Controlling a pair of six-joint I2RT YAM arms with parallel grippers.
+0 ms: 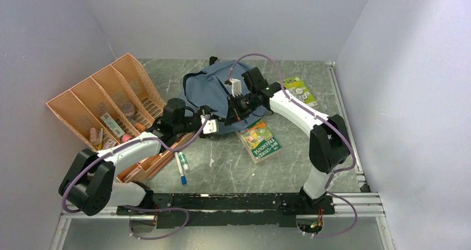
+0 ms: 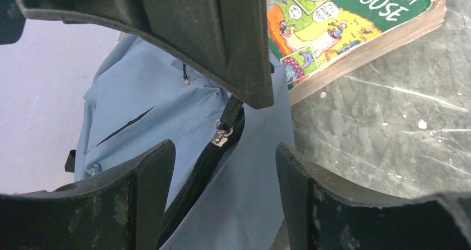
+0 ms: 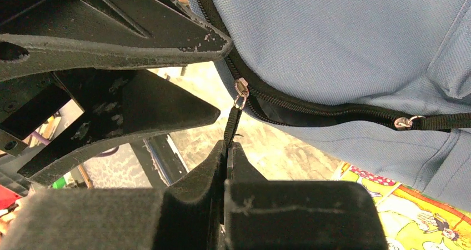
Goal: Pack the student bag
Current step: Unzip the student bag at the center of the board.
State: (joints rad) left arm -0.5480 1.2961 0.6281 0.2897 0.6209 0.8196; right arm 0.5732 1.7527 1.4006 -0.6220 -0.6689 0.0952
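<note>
The student bag is seen lying flat on the tabletop, directly beneath and beyond the tips of both claws. The right claw is pressed together, pinching the black zip pull that hangs from a silver slider. The lower end of the pull is swallowed between the fingers and cannot be seen. A second slider is found further along the same zip, off to one side of that claw, and its strap is cut off at the frame edge.

The left claw is spread wide, with the zip line and grey-blue fabric lying in the gap between its fingers. Whether either finger touches the fabric cannot be told, since the fingers are blurred and cropped by the lower edge. Just past this claw's tips, the upper part of the bag is blocked by the dark body of the right claw.

A green paperback is seen beside the left claw, with its title only partly in frame. A second green printed item lies beyond the right claw and is half covered by that arm. Behind the left claw stands an orange tray. Its contents are too small to identify, and its near corner is hidden by the arm. Two pens lie on the near side of the left claw.
</note>
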